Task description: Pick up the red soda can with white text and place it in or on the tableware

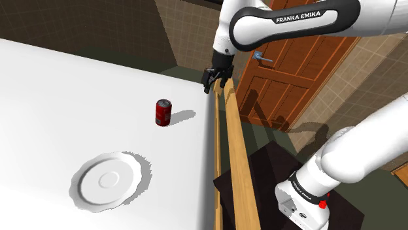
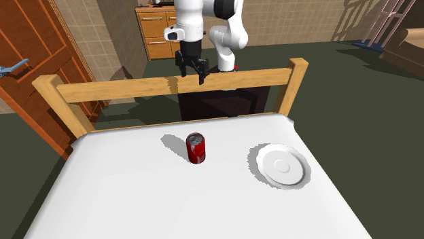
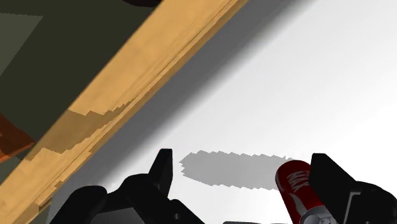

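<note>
A red soda can with white text [image 1: 163,112] [image 2: 196,148] stands upright on the white surface. A white plate [image 1: 106,181] [image 2: 281,165] lies on the same surface, apart from the can. My black gripper [image 1: 216,82] [image 2: 192,73] hangs open over the wooden rail at the surface's edge, well above the can and off to one side of it. In the wrist view the can [image 3: 299,188] lies close by one finger, and the gripper [image 3: 242,168] holds nothing.
The wooden rail [image 1: 235,144] [image 2: 170,87] with end posts runs along the surface's edge, just under the gripper. A brown door [image 1: 288,59] [image 2: 27,54] and a wooden dresser [image 2: 156,27] stand beyond it. My dark stand [image 1: 261,183] sits behind the rail.
</note>
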`<action>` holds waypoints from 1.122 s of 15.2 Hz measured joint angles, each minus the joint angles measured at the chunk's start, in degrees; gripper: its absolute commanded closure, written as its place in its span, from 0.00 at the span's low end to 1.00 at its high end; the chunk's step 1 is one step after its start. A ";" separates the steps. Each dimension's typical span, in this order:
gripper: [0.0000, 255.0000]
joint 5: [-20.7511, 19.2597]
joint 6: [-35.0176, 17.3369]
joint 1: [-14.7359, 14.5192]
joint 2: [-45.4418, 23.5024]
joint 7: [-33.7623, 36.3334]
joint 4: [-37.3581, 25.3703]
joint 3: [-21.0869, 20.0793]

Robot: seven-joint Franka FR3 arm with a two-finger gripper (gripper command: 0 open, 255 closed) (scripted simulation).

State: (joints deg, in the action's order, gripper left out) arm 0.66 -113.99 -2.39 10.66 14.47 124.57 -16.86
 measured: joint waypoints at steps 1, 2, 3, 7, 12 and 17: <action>0.00 -0.39 -0.61 -0.21 -2.21 1.20 -1.54 -0.64; 0.00 -0.77 -1.47 -0.31 -4.03 1.97 -2.44 -0.99; 0.00 -1.15 -2.17 -0.52 -5.81 2.93 -3.45 -1.43; 0.00 -3.65 -4.89 -1.82 -14.71 7.37 -9.29 -2.99; 0.00 -6.93 -6.35 -3.86 -25.32 11.39 -17.88 -3.34; 0.00 -9.95 -6.48 -7.22 -36.18 15.09 -28.23 -2.94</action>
State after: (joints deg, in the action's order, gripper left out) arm -9.29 -120.47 -9.60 -25.53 29.55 96.34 -19.80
